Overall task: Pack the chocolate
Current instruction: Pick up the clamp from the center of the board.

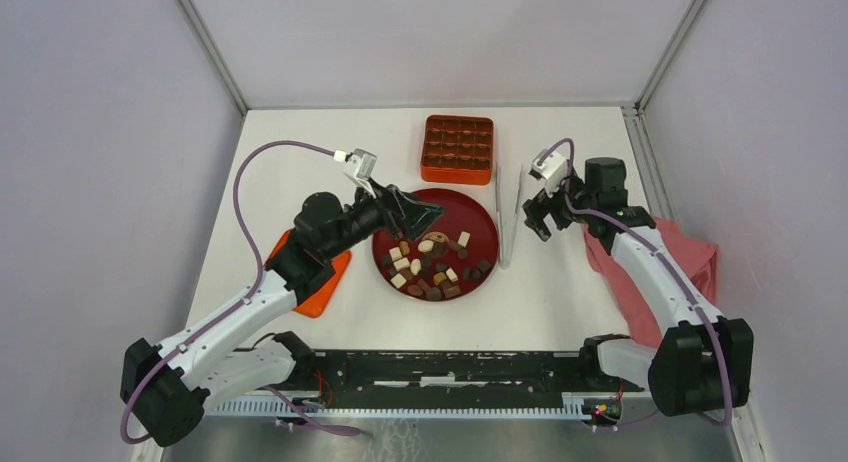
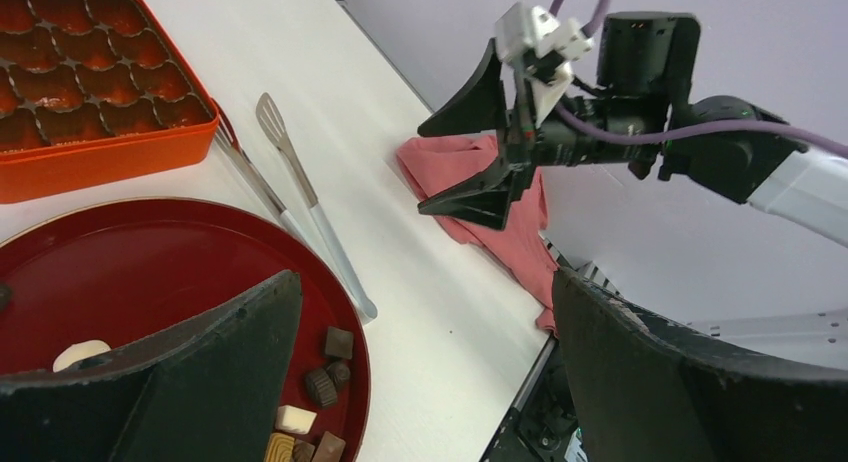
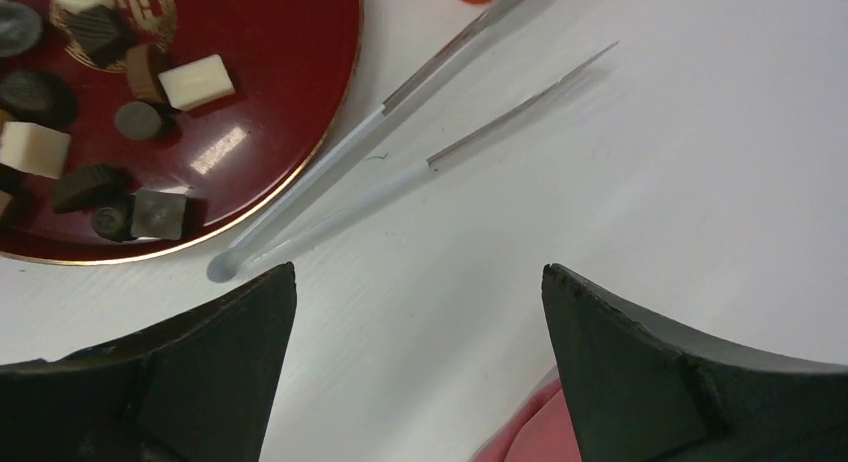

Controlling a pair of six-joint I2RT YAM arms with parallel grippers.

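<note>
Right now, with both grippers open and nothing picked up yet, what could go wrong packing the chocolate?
1. The chocolate lies bunched on the plate; a grab may push neighbours or take two.
2. The tongs lie right by the plate's rim, near the right gripper; a descent there could knock them.
3. The box has small cells; a dropped piece may straddle two.

Tabletop sundries on white table (image 1: 560, 302).
Round red plate (image 1: 478, 214); orange gridded box (image 1: 458, 149) behind it; metal tongs (image 2: 332, 250) touching plate's right rim; pink cloth (image 1: 690, 262) far right; flat orange lid (image 1: 330, 278) left.
</note>
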